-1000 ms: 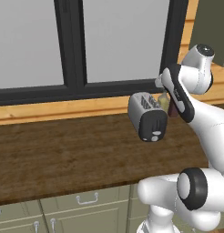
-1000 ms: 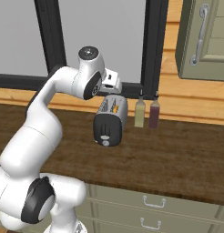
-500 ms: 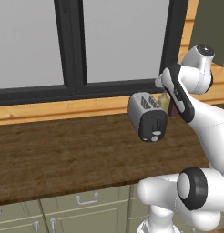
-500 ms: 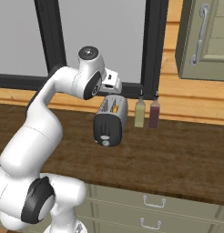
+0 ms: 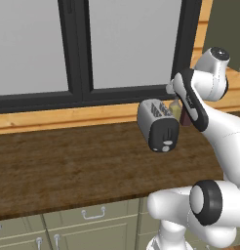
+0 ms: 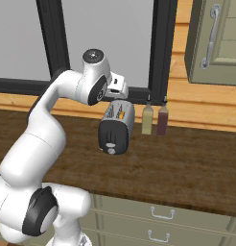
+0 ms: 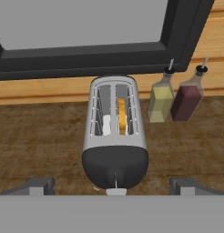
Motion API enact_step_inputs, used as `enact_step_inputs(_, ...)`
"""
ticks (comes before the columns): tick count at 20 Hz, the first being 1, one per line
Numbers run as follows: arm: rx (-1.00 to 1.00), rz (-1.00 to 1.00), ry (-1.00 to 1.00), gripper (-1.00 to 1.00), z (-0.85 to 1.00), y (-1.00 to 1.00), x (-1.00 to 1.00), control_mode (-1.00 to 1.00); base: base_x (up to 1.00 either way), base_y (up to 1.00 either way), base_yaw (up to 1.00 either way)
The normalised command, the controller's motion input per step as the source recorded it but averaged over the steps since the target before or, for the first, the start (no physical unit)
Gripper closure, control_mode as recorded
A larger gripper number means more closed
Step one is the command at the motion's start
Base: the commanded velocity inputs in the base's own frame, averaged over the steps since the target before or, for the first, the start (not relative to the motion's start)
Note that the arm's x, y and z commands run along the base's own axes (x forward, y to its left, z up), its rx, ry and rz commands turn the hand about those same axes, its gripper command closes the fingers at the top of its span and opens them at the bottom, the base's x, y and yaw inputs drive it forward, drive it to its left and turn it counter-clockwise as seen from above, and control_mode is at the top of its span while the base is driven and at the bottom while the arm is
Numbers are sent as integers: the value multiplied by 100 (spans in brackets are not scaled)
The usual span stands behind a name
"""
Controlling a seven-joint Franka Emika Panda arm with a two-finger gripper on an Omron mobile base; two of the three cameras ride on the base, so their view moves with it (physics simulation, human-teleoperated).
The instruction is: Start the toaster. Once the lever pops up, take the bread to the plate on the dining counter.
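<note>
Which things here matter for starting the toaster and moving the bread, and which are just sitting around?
For the job:
- rounded silver two-slot toaster
- whitish lever tab on its black end panel
- tan bread slice standing in one slot
- open gripper, above the toaster

Lying about:
- yellow-green glass bottle
- dark red glass bottle
- dark-framed window

the arm (image 6: 43,139) is made of smooth, glossy white shells, rounded and bulbous at each segment. dark grey to black round caps sit at the joints, one on the topmost elbow and larger ones low near the base. a black band runs along one upper link. the hand (image 7: 112,187) has two small dark grey finger tips.
</note>
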Motion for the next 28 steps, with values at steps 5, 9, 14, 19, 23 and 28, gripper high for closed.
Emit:
enact_step_inputs(5, 0, 0, 0, -100, 0, 0, 0, -100, 0, 0, 0)
enact_step_inputs(9, 0, 0, 0, -100, 0, 0, 0, -100, 0, 0, 0)
enact_step_inputs(14, 0, 0, 0, -100, 0, 0, 0, -100, 0, 0, 0)
enact_step_inputs(19, 0, 0, 0, -100, 0, 0, 0, -100, 0, 0, 0)
enact_step_inputs(23, 0, 0, 0, -100, 0, 0, 0, -100, 0, 0, 0)
enact_step_inputs(28, 0, 0, 0, -100, 0, 0, 0, -100, 0, 0, 0)
